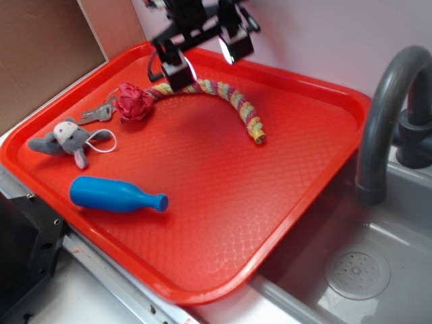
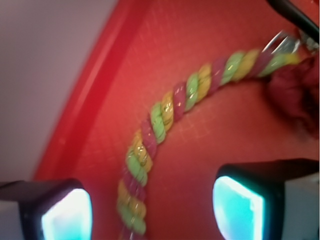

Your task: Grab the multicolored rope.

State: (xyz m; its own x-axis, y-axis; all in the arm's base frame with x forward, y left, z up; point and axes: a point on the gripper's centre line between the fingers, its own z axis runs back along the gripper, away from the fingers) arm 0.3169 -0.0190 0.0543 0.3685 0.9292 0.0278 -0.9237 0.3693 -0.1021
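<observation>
Pink-yellow-green rope (image 1: 223, 94) lies flat on the red tray (image 1: 270, 202), arcing from 12 toward 2 o'clock. Pincer (image 1: 202, 57) hangs over the rope's middle stretch, jaws open, rope between them in the wrist view, no contact. Approach looks done; descent and closing remain.

Exterior looks down across the tray (image 1: 202, 202); wrist view hovers close above it.
</observation>
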